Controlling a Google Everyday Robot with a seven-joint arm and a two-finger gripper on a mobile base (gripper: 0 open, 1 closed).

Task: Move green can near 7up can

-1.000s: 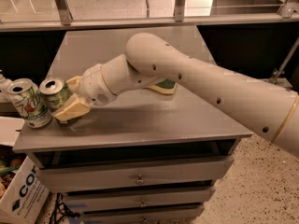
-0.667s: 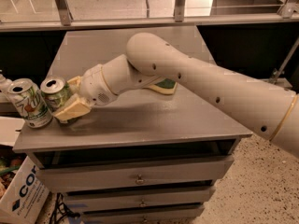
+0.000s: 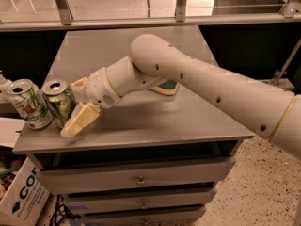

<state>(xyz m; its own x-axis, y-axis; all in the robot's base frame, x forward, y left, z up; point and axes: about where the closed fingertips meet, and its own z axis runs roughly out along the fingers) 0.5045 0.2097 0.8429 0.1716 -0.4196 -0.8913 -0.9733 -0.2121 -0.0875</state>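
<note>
The green can stands upright near the left front corner of the grey table. The 7up can, white with green lettering, stands right beside it on the left, at the table's left edge. My gripper is at the green can's right side. Its cream fingers are spread, one in front of the can and one behind it. The jaws look open and slightly drawn back from the can. My arm reaches in from the right across the table.
A yellow-green sponge-like thing lies on the table behind my arm. A white bottle shows at the far left, off the table. A cardboard box sits on the floor at lower left. Drawers are below the tabletop.
My gripper has shifted slightly to the right while the green can has stayed in place beside the 7up can.
</note>
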